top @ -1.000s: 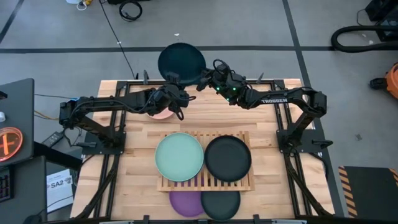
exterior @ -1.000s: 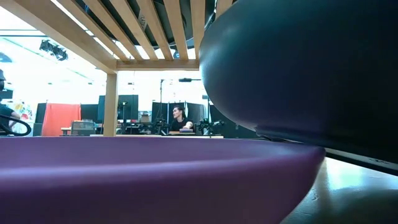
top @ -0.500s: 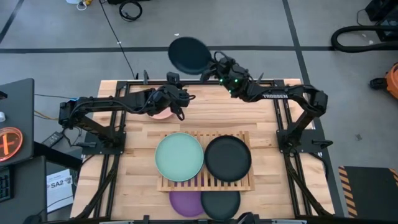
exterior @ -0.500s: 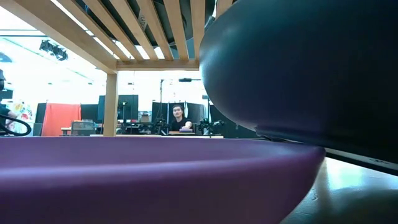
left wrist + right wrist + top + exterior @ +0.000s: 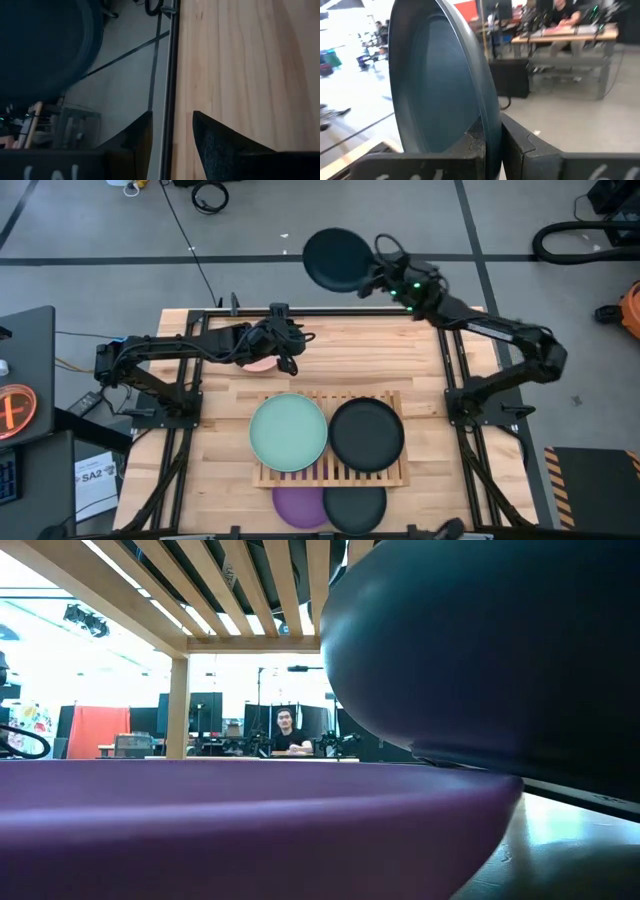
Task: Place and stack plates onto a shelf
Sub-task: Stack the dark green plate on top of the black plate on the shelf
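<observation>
My right gripper (image 5: 376,273) is shut on a dark teal plate (image 5: 337,260), held high beyond the table's far edge. My left gripper (image 5: 172,136) stands open and empty over the far part of the table, beside a salmon pink plate (image 5: 262,364) lying flat under its arm. The wooden slatted shelf (image 5: 393,402) carries a mint green plate (image 5: 288,432) and a black plate (image 5: 367,434) side by side. A purple plate (image 5: 298,506) and a dark plate (image 5: 356,508) lie flat at the near edge, partly under the shelf. My right gripper pinches the dark teal plate's rim (image 5: 489,131) between its two fingers, one finger (image 5: 516,142) on the back and one on the hollow face. The plate is lifted clear and stands on edge, rising away from the fingers.
The metal frame rail (image 5: 330,312) runs along the table's far edge. The low view sits under the shelf slats (image 5: 250,590), filled by the purple plate (image 5: 250,825) and the dark plate (image 5: 480,650). A person sits at a desk (image 5: 287,735) in the room behind.
My right gripper has carried the dark teal plate toward the table's right and far side, away from my left gripper, and higher. The plate has kept nearly the same tilt.
</observation>
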